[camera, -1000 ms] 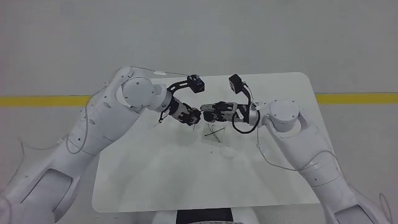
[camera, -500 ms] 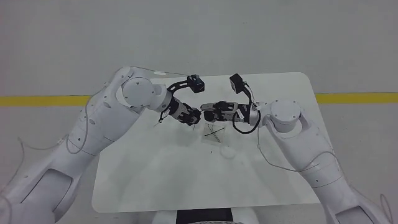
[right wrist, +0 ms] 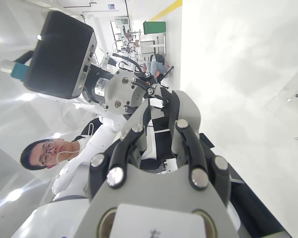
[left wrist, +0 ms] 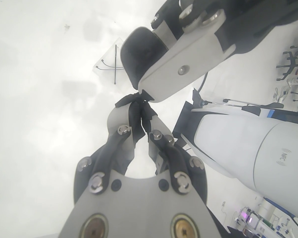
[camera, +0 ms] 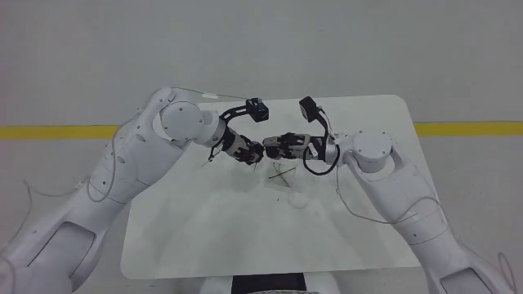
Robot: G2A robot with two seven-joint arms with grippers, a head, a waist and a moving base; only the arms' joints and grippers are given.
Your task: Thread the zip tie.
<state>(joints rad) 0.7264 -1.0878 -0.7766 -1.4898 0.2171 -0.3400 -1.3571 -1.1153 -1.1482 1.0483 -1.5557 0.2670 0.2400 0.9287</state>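
Both grippers meet tip to tip above the middle of the white table [camera: 368, 220]. My left gripper [camera: 254, 153] [left wrist: 139, 105] is shut on a thin black zip tie [left wrist: 129, 99] that pokes out at its fingertips. My right gripper [camera: 268, 144] [left wrist: 143, 92] faces it from the other side, its fingers closing on the same zip tie at the meeting point. In the right wrist view my right gripper [right wrist: 162, 100] points at the left wrist, and the zip tie is hidden behind its fingers.
Several loose black zip ties [camera: 282, 171] [left wrist: 115, 63] lie on a clear flat tray [left wrist: 99, 66] just in front of the grippers. The table stretches bare toward its front edge and both sides.
The right gripper has closed slightly. The left arm has stayed still.
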